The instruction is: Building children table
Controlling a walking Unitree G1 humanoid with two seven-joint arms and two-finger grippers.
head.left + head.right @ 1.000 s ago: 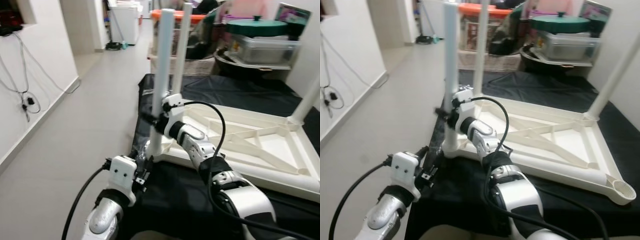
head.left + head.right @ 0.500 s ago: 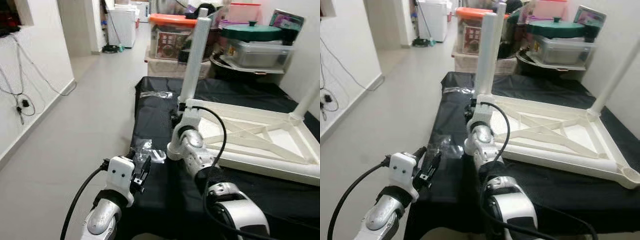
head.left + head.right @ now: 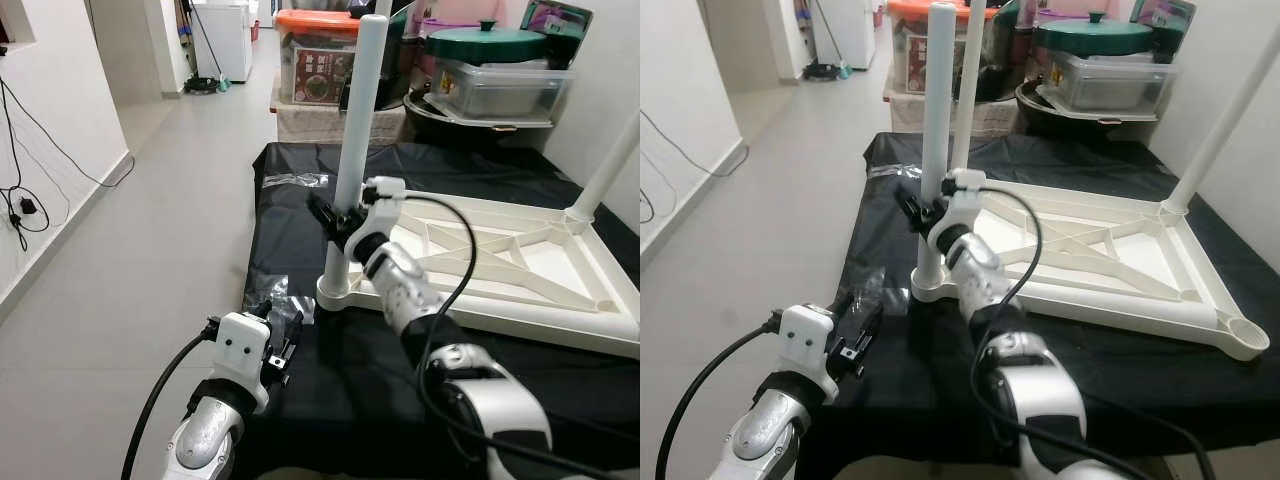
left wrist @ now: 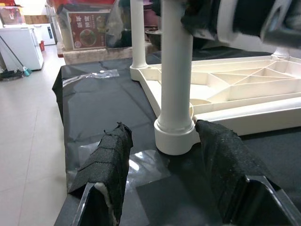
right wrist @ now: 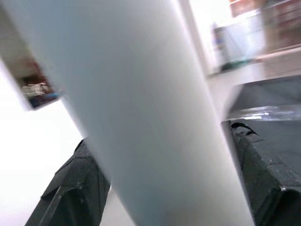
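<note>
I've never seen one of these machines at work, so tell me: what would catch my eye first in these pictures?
Most striking is the white table leg standing upright at the near corner of an upside-down white table top, which lies on a black cloth. The right gripper clasps that leg partway up. The left gripper waits low beside the leg's base, fingers apart.

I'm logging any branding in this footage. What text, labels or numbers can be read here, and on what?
None can be read.
Red label on the clear storage box with the orange lid: print too blurred to read.
White table leg held by the right gripper: no markings.
</note>
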